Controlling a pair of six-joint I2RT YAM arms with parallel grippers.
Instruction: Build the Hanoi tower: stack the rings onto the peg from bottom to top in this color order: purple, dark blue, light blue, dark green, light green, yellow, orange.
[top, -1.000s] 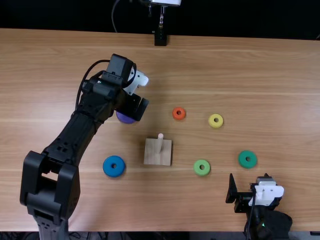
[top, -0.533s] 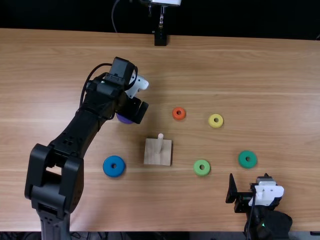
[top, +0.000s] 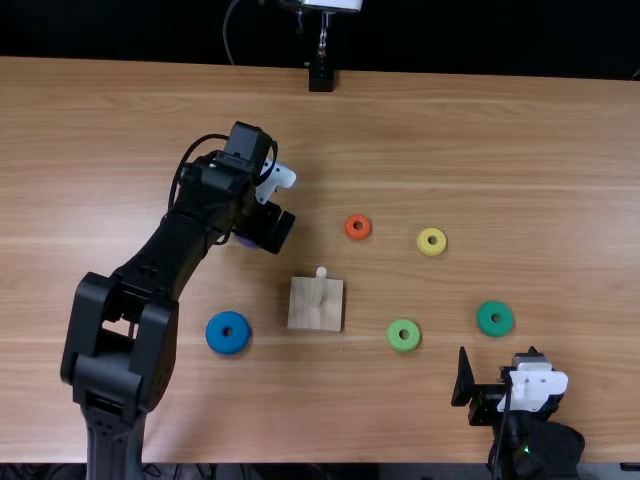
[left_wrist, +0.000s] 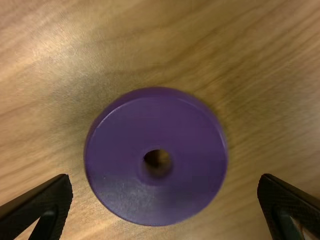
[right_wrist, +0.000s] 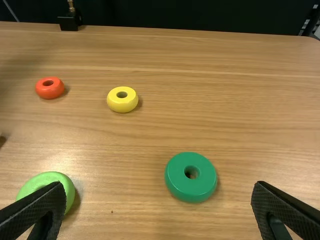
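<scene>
Over the purple ring (top: 247, 241), my left gripper (top: 268, 224) partly covers it from above. In the left wrist view the purple ring (left_wrist: 120, 165) lies flat on the table between the spread fingers of my left gripper (left_wrist: 165, 181), untouched. The wooden base (top: 313, 305) carries a bare upright peg (top: 320, 285). A blue ring (top: 217, 332) lies left of the base. My right gripper (top: 498, 362) is open near the table's front edge, with the dark green ring (top: 484, 319) beyond it. In the right wrist view, my right gripper (right_wrist: 159, 186) has nothing between its fingers.
On the table (top: 540, 150), the orange ring (top: 348, 227) lies beyond the base and the yellow ring (top: 423, 242) farther right. A light green ring (top: 395, 343) sits right of the base. A black stand (top: 320, 78) is at the far edge.
My left arm has shifted slightly right and toward the near edge, its gripper staying over the purple ring and now covering more of it. The right arm has kept still.
</scene>
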